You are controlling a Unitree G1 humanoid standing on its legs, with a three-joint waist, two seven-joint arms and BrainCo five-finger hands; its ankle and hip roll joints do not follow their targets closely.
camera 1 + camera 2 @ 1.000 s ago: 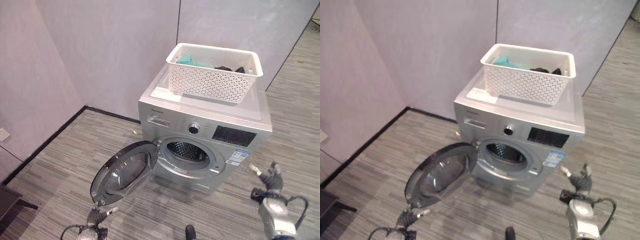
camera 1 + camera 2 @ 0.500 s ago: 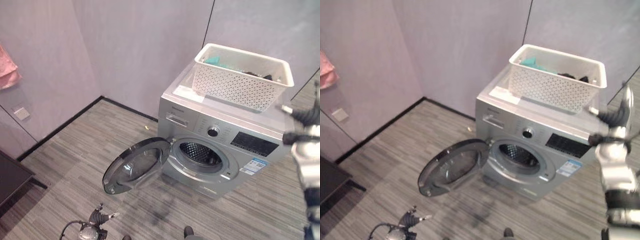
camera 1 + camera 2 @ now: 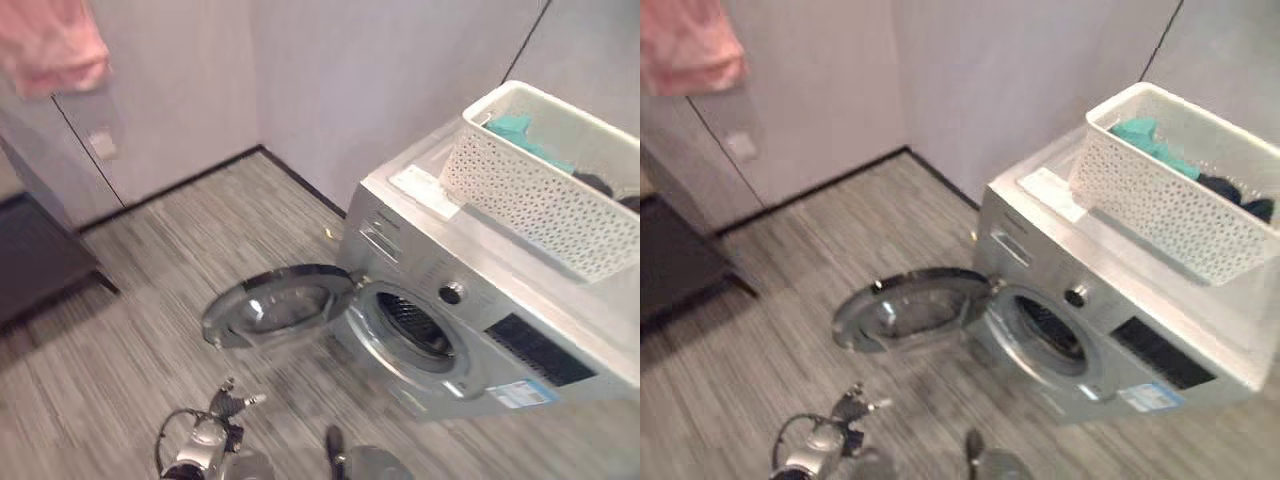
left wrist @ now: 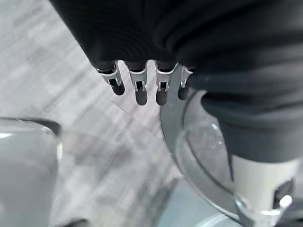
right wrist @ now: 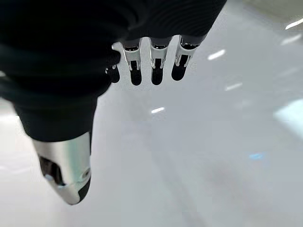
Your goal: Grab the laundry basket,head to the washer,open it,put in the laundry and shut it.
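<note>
— What does the laundry basket look like, and where is it?

— The laundry basket [image 3: 1170, 205] is white plastic with a perforated lattice wall and a solid rim. It sits on top of the washer [image 3: 470, 330], toward the far right of the lid. Inside lies the laundry: a teal cloth [image 3: 1145, 140] at the left end and a dark garment [image 3: 1235, 195] further right.

— And the washer itself?

— Silver, front-loading, standing by the pale wall [image 3: 380, 70]. Its round door [image 3: 275, 305] hangs wide open to the left, glass upright, so the dark drum opening [image 3: 415, 330] is clear. A knob and a dark panel sit on the front.

— Anything else around?

— Striped grey floor [image 3: 150, 300] all about. A pink cloth [image 3: 690, 45] hangs at the far left against the wall, and a dark low piece of furniture [image 3: 35, 260] stands on the left. The open door juts out over the floor in front of the machine.

— The hands?

— The left hand [image 3: 228, 405] shows low and near, just short of the open door, fingers spread loosely and holding nothing; in its wrist view the fingers [image 4: 141, 92] hang straight above the floor, with the door's glass rim close by. The right hand [image 5: 71, 94] in its own wrist view has fingers extended and thumb apart, grasping nothing, over a pale glossy surface I cannot identify.
</note>
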